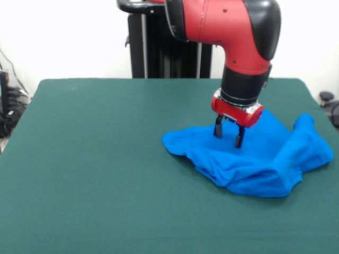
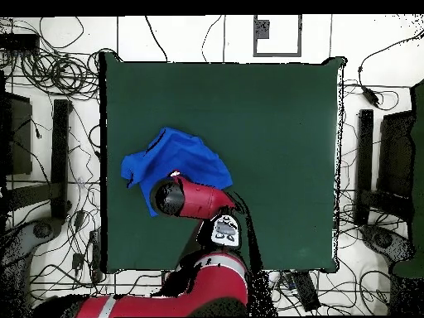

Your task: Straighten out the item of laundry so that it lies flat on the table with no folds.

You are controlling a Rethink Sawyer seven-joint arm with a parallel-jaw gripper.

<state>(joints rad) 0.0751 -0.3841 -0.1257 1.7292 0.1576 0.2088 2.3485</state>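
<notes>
Front view, left to right: the left half of the green desk (image 1: 95,159) is bare felt. Right of centre lies the blue T-shirt (image 1: 265,159), crumpled, with many folds and a raised bump at its right end, near the desk's right edge. Its left part is flatter and ends in a rounded tip approx. at the desk's middle. The red and black arm (image 1: 233,32) comes down over the shirt's upper left part. The hand (image 1: 229,133) points straight down, its two dark fingers (image 1: 217,128) stand wide apart, with the tips touching or just at the cloth; no fabric is seen pinched betw. them.

Overhead view: the T-shirt (image 2: 178,161) is on the desk's (image 2: 273,124) left side, bunched, one corner reaching near the left edge. The arm (image 2: 195,199) covers the shirt's lower edge, so the hand itself is hidden there. Cables lie on the floor around the desk.
</notes>
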